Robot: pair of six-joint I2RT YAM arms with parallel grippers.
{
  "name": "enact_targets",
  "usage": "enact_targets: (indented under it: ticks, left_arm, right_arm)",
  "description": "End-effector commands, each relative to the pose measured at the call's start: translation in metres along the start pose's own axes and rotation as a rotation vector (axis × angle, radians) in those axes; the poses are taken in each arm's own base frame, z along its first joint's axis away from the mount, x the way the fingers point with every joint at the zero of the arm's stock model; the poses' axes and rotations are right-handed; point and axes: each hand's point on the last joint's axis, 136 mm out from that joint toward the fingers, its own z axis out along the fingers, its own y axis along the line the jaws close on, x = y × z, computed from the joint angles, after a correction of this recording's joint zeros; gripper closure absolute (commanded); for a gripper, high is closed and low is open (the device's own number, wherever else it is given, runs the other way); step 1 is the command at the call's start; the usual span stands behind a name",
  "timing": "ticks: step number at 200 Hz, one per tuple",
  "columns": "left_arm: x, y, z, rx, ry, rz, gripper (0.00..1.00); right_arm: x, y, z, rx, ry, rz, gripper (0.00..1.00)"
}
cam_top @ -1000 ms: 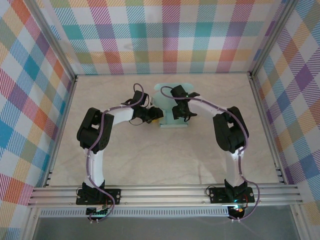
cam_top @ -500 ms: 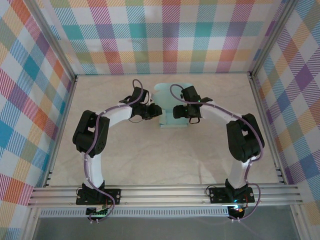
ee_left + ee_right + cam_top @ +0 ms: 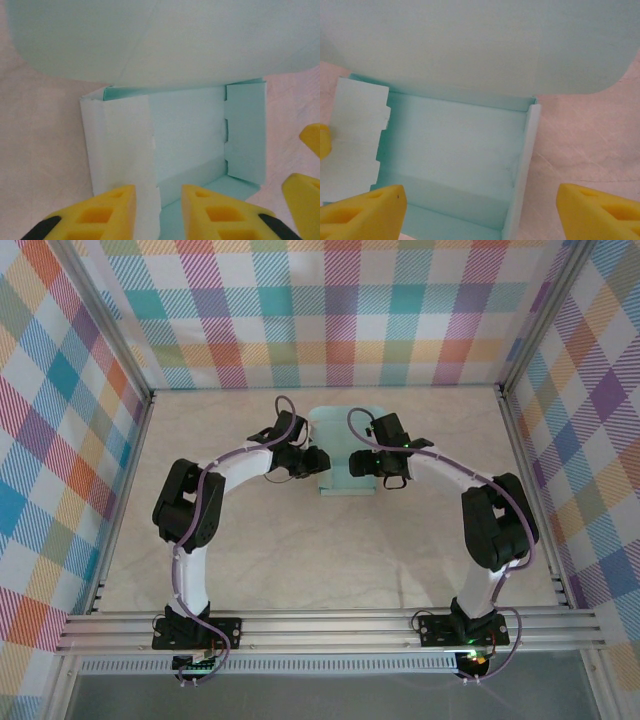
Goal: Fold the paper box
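Note:
The paper box point(image 3: 341, 443) is a pale mint open tray at the table's middle back, with its big lid flap point(image 3: 175, 40) raised at the far side. My left gripper point(image 3: 319, 462) is at the box's left side. In the left wrist view it point(image 3: 158, 216) is open, and the pale left side wall point(image 3: 122, 150) runs down into the gap between the yellow fingers. My right gripper point(image 3: 360, 464) is at the right side. In its own view it point(image 3: 480, 212) is wide open astride the upright right wall point(image 3: 524, 165).
The tray floor point(image 3: 450, 145) is bare, and a notched side flap point(image 3: 355, 140) stands at its left. Beige tabletop point(image 3: 330, 550) lies in front of the box. Plaid walls close in the back and both sides, and metal rails point(image 3: 330, 625) run along the near edge.
Both arms have risen a little. The left gripper has closed in on the box's left wall, and the right gripper has stayed at its right wall.

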Motion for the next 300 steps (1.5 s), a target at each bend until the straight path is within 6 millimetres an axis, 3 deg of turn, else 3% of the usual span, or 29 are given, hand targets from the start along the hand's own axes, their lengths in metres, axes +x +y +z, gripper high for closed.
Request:
enact_targets:
  ticks: [1, 32, 92, 208, 300]
  left_arm:
    - [-0.004, -0.008, -0.021, -0.02, -0.05, 0.041, 0.67]
    - [-0.011, -0.003, -0.025, -0.049, -0.096, 0.046, 0.62]
    - [0.002, 0.015, -0.004, -0.102, -0.011, -0.007, 0.7]
    - [0.01, 0.008, 0.012, -0.1, 0.041, 0.012, 0.83]
    - [0.015, 0.047, 0.003, -0.569, 0.063, 0.254, 0.88]
  right_arm:
    - [-0.003, 0.003, -0.004, -0.029, -0.019, 0.009, 0.22]
    - [-0.004, 0.005, -0.003, -0.038, -0.02, 0.013, 0.22]
    - [-0.007, 0.005, -0.009, -0.037, -0.031, 0.007, 0.22]
    - [-0.004, 0.004, -0.01, -0.034, -0.024, 0.001, 0.22]
    - [-0.006, 0.001, -0.016, -0.031, -0.066, 0.017, 0.22]
